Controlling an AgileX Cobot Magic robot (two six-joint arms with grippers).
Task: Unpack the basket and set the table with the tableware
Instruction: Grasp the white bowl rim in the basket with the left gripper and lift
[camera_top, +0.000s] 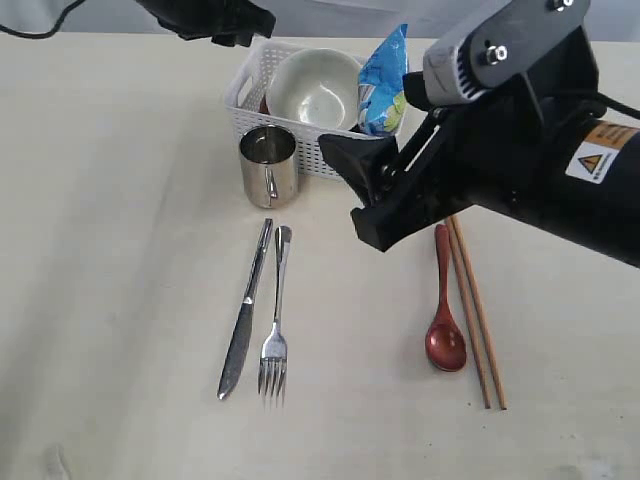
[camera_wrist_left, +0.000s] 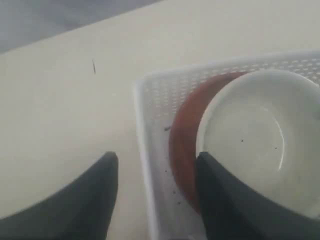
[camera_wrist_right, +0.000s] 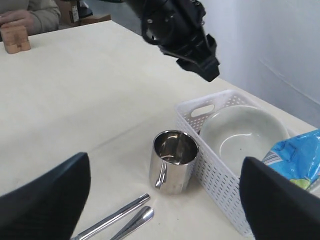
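Observation:
The white basket (camera_top: 247, 92) stands at the back of the table (camera_top: 120, 250). It holds the cream bowl (camera_top: 315, 88), which rests on a red-brown plate (camera_wrist_left: 182, 145). My left gripper (camera_wrist_left: 157, 165) hovers open over the basket's end wall (camera_wrist_left: 142, 125), one finger outside it and the other over the bowl (camera_wrist_left: 260, 135). The steel mug (camera_top: 269, 165) stands in front of the basket, with the knife (camera_top: 245, 310) and fork (camera_top: 276, 320) nearer. The spoon (camera_top: 445, 300) and chopsticks (camera_top: 478, 320) lie to the right. My right gripper (camera_top: 355, 190) hangs wide open and empty, facing the mug (camera_wrist_right: 172, 160).
A blue snack bag (camera_top: 383, 80) leans in the basket's right end. In the right wrist view a person's hand and a wooden block (camera_wrist_right: 15, 40) sit at the table's far edge. My left arm (camera_wrist_right: 180, 30) is above the basket (camera_wrist_right: 220, 170).

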